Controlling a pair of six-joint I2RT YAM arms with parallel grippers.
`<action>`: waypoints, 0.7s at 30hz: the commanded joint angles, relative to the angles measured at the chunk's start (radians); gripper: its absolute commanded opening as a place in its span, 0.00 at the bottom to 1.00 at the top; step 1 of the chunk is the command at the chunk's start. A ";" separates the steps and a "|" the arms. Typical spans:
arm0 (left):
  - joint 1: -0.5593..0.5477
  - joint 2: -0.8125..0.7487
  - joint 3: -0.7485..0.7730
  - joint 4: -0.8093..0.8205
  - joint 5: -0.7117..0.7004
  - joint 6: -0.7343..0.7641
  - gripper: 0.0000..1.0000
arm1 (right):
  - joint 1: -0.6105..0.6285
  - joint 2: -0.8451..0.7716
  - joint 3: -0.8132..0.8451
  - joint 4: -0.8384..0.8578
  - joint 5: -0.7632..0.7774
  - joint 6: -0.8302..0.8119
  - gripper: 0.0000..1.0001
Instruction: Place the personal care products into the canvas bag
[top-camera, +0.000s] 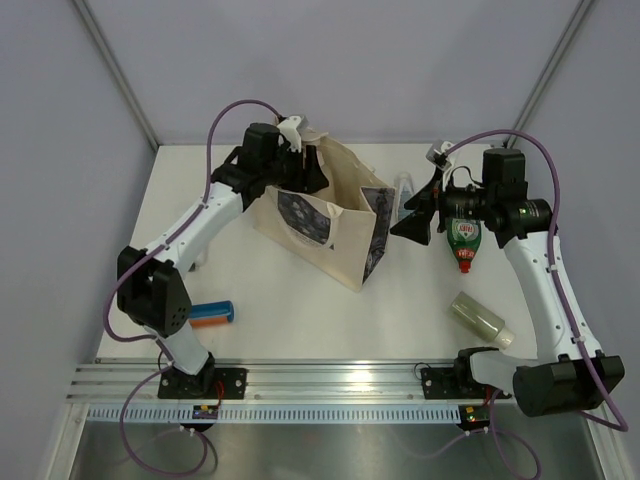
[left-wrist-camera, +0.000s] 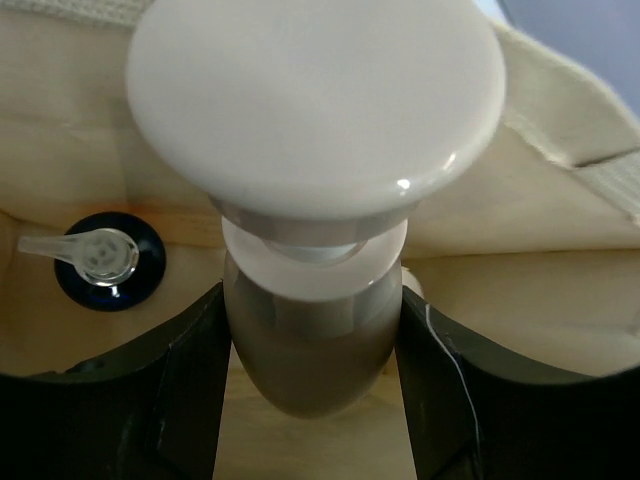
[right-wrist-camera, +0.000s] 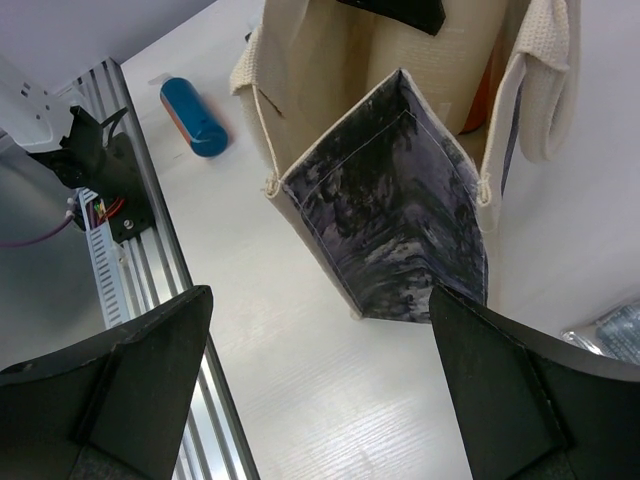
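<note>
The cream canvas bag (top-camera: 340, 225) with dark prints stands open mid-table. My left gripper (top-camera: 298, 172) is at its far-left rim. In the left wrist view it (left-wrist-camera: 312, 385) is shut on a beige bottle (left-wrist-camera: 310, 340) with a wide white cap, held inside the bag (left-wrist-camera: 540, 290). A dark round bottle top with a clear cap (left-wrist-camera: 97, 258) lies in the bag below. My right gripper (top-camera: 405, 220) is open and empty beside the bag's right end, and faces its printed side (right-wrist-camera: 395, 220). On the table lie a green red-capped bottle (top-camera: 463, 240), a sage-green bottle (top-camera: 482, 320) and a blue-orange cylinder (top-camera: 212, 314).
A clear packet (top-camera: 403, 190) lies just right of the bag, behind my right gripper. The blue-orange cylinder (right-wrist-camera: 195, 115) lies near the aluminium rail (right-wrist-camera: 130, 250) at the table's near edge. Grey walls close the back and sides.
</note>
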 joint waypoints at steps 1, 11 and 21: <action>-0.015 -0.009 0.016 0.051 -0.011 0.055 0.04 | -0.011 -0.010 -0.018 0.040 0.026 0.015 0.99; -0.038 0.049 -0.022 0.048 0.021 0.039 0.26 | -0.019 -0.003 -0.079 0.126 0.158 0.104 1.00; -0.044 -0.073 -0.177 0.109 -0.041 0.071 0.78 | -0.054 0.081 -0.099 0.230 0.371 0.270 0.99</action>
